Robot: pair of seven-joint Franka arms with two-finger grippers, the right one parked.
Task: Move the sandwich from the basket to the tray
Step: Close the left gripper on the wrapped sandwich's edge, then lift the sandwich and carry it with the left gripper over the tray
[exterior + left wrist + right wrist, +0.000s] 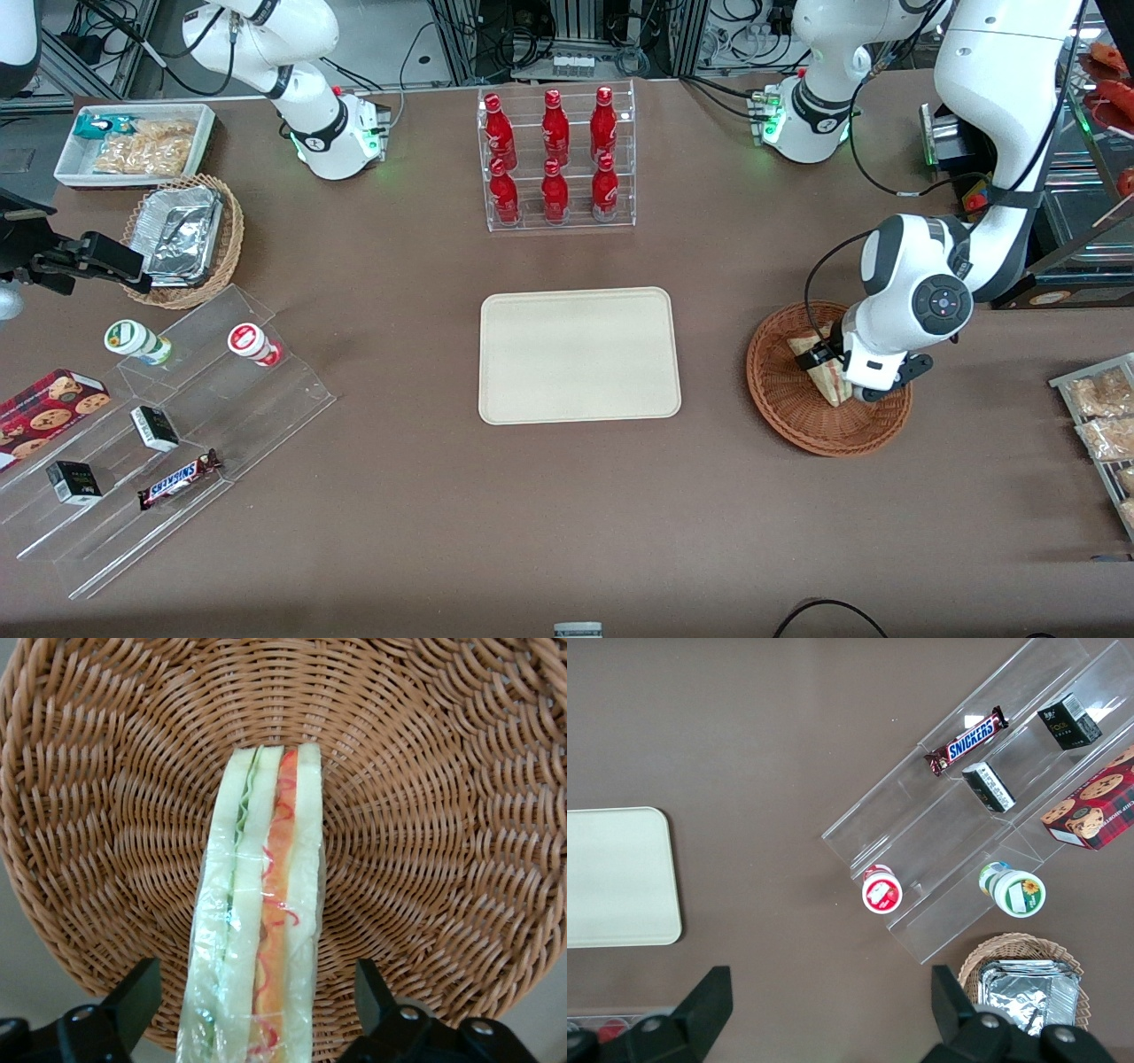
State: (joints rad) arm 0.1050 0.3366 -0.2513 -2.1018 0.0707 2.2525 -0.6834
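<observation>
The sandwich (261, 904), a clear-wrapped wedge of white bread with red and green filling, stands on edge in the reddish-brown wicker basket (425, 815). My left gripper (257, 997) hangs low over the basket with its fingers open, one on each side of the sandwich, and a gap shows between each finger and the wrap. From the front, the gripper (842, 372) covers part of the sandwich (831, 383) in the basket (788, 399). The cream tray (580, 354) lies bare at the table's middle, beside the basket toward the parked arm's end.
A clear rack of red bottles (555, 159) stands farther from the front camera than the tray. Bagged snacks (1103, 416) lie at the working arm's table edge. A tiered acrylic stand (168, 425) with snacks and a tan basket of foil containers (186, 235) sit toward the parked arm's end.
</observation>
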